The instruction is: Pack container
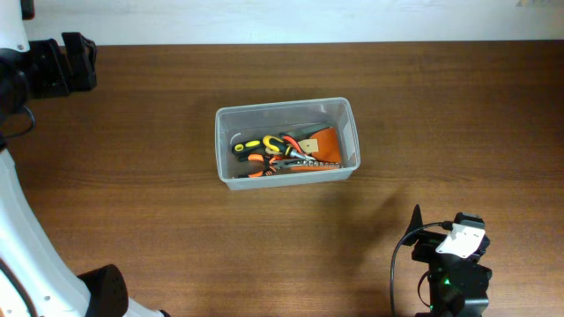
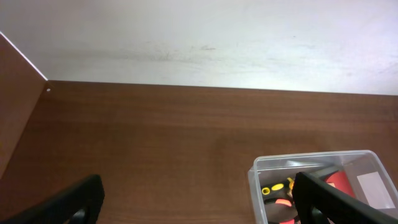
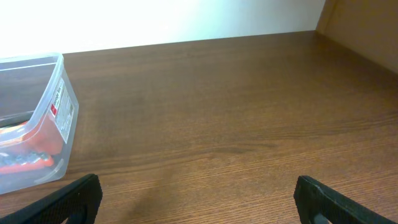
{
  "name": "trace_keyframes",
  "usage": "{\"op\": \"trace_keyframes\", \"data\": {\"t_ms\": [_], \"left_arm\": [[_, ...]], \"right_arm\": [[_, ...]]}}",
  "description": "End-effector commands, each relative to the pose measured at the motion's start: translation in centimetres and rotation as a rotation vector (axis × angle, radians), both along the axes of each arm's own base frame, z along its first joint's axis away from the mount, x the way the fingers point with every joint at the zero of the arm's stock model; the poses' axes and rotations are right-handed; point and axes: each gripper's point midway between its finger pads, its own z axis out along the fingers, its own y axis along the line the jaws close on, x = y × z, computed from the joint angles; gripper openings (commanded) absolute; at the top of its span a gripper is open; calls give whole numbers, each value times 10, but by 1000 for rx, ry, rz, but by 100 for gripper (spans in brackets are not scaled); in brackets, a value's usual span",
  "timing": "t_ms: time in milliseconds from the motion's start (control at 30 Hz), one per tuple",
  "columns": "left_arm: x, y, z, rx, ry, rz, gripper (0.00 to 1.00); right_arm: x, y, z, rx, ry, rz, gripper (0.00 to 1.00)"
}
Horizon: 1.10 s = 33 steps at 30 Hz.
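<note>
Brown wood-grain laminate covers the counter (image 1: 423, 114), with a soft sheen where the light falls on it. Along its far edge runs a pale, off-white wall (image 2: 205, 37) with faint scuff marks. A brown side panel (image 2: 15, 106) closes the left end of the counter, and a matching one (image 3: 367, 28) closes the right end.

The container (image 1: 286, 141) sits upright near the middle of the counter. In it lie hand tools (image 1: 273, 150) with yellow-and-black and orange grips, beside an orange card. A small label (image 3: 60, 107) with a red patch is stuck to one end wall.

The left fingers (image 2: 74, 202) are spread wide and grasp nothing. They hang over bare wood, and the container's corner shows behind the right-hand one. The right fingers (image 3: 71, 199) are likewise spread apart and hold nothing, with the container off to their left. From overhead, the left arm (image 1: 62, 63) sits at the far left corner and the right arm (image 1: 454, 264) at the near right. Both are well apart from the container.
</note>
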Motion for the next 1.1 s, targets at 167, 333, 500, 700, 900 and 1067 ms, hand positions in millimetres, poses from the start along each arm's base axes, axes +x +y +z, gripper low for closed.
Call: {"op": "trace_keyframes", "data": {"t_ms": [167, 333, 500, 700, 900, 1067], "left_arm": [[-27, -8, 19, 68, -47, 25, 99], [-49, -40, 53, 114, -216, -39, 99], [-73, -88, 87, 134, -488, -169, 99], [-111, -116, 37, 113, -545, -265, 99], [-140, -107, -45, 124, -453, -232, 99], [-155, -99, -115, 139, -392, -193, 99]], "right_arm": [[1, 1, -1, 8, -11, 4, 99], [1, 1, -1, 8, -11, 4, 99], [1, 1, -1, 8, -11, 4, 99], [1, 1, -1, 8, -11, 4, 99], [1, 1, -1, 8, -11, 4, 99], [1, 1, -1, 8, -11, 4, 99]]}}
